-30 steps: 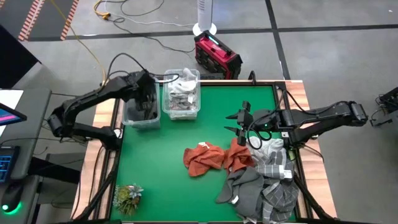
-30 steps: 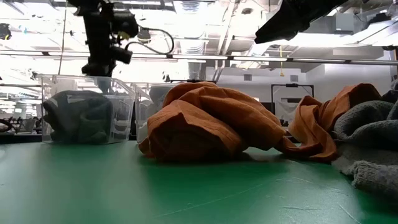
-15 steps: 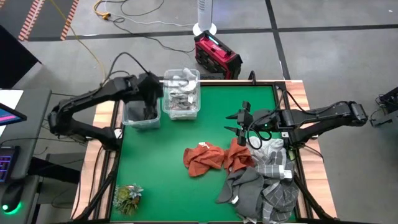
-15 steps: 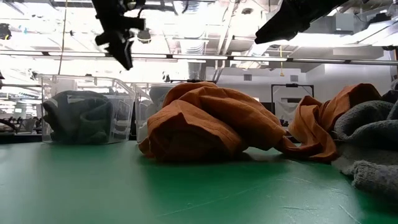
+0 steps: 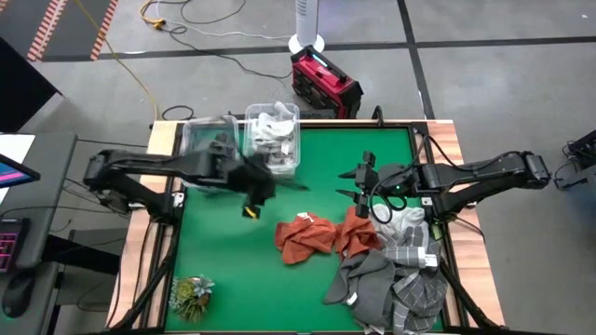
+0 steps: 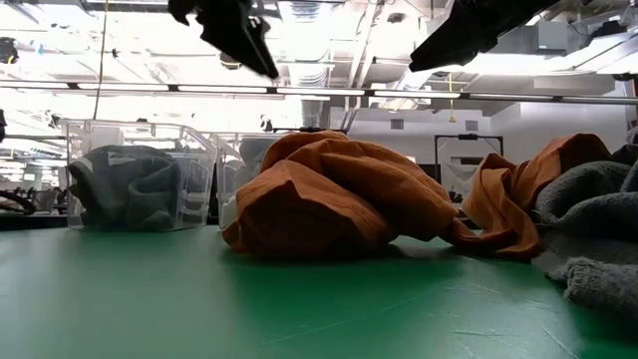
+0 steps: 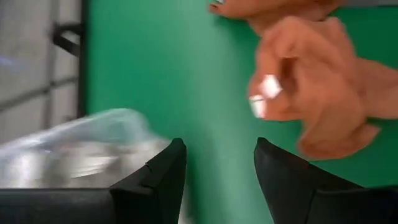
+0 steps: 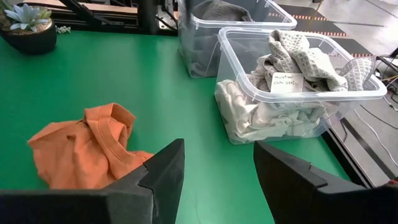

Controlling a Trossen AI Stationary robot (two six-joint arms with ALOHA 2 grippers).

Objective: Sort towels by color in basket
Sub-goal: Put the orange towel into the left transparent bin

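Left gripper [image 5: 253, 191], jaws apart, empty, mid-tabletop between bins [image 5: 270, 140] and orange towel [image 5: 304, 237]; next: grasp towel.

Robotics lab — cables [image 5: 200, 14], floor tape [image 5: 47, 33]

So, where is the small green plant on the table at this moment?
In the high view the small green plant sits at the table's near left corner, apart from the rust-orange towel and far from both clear bins.

Overhead looks straight down, low view skims level, and both share the rust-orange towel [image 5: 304, 236] [image 6: 329, 194].
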